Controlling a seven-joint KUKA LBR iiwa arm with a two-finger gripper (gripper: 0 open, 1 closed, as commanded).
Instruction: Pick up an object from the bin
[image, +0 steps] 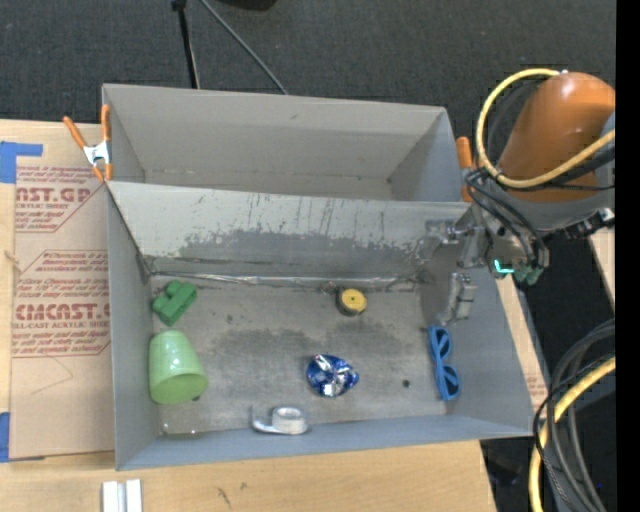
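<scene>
Grey bin (280, 150) holds green cup (174, 368), yellow disc (351, 300), blue glasses (444, 365), blue wrapper (331, 376).

Single camera above bin (280, 140), tilted toward its far side; whole bin framed; arm (560, 110) at right.

The arm (560, 130) is cut off by the right edge. The gripper (461, 300) is grey against the grey bin (300, 130) wall, so its outline is indistinct. The speck (406, 383) on the bin floor is too small to identify. The kind of the clear item (280, 421) by the front wall is undeterminable.
</scene>
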